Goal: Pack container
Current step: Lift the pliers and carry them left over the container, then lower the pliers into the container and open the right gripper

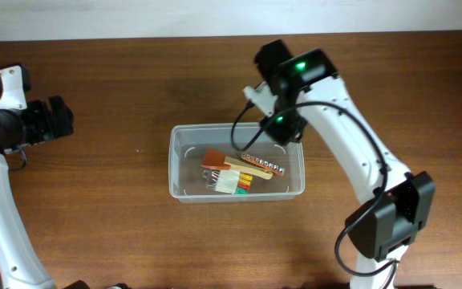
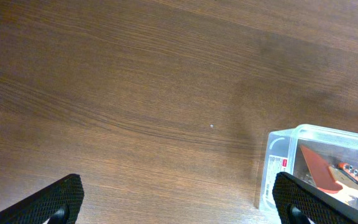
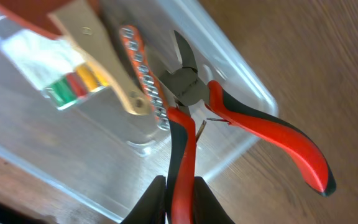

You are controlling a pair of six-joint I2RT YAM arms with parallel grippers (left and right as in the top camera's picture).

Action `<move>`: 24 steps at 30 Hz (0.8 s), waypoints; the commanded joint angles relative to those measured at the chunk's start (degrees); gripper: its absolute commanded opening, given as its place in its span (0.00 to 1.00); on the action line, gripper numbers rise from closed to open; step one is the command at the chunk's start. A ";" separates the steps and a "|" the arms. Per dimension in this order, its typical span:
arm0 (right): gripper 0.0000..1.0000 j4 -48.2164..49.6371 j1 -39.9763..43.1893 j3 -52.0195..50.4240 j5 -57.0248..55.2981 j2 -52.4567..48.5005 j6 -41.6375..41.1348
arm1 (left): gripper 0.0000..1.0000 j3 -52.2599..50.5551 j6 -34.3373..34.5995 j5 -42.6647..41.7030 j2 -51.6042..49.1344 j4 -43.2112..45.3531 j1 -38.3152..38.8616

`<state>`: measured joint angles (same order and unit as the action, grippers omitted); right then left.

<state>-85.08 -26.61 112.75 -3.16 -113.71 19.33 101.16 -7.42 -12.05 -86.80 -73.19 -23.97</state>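
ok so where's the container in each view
overhead: container in the middle of the picture.
left wrist: container at the bottom right corner, cut off by the edge.
right wrist: container across the left and middle, behind the pliers.
shared landmark: the bit strip lying inside it.

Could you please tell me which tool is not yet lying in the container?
The red-handled cutters: the right gripper holds them by one handle over the container, while the scraper and bit strip lie inside.
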 commanded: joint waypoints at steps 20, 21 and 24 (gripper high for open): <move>0.14 6.01 -5.25 -6.21 9.16 -0.24 0.37 | 0.99 1.16 0.50 -0.61 -0.09 0.04 -0.20; 0.14 6.82 -5.25 -7.50 9.16 -0.24 0.37 | 0.99 1.16 0.50 -0.61 -0.09 0.07 -0.20; 0.14 8.74 -5.25 -10.45 9.16 -0.24 0.37 | 0.99 1.16 0.50 -0.61 -0.09 0.07 -0.20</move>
<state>-77.45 -31.62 104.79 5.04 -113.73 19.53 101.16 -7.42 -12.03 -86.80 -73.21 -23.97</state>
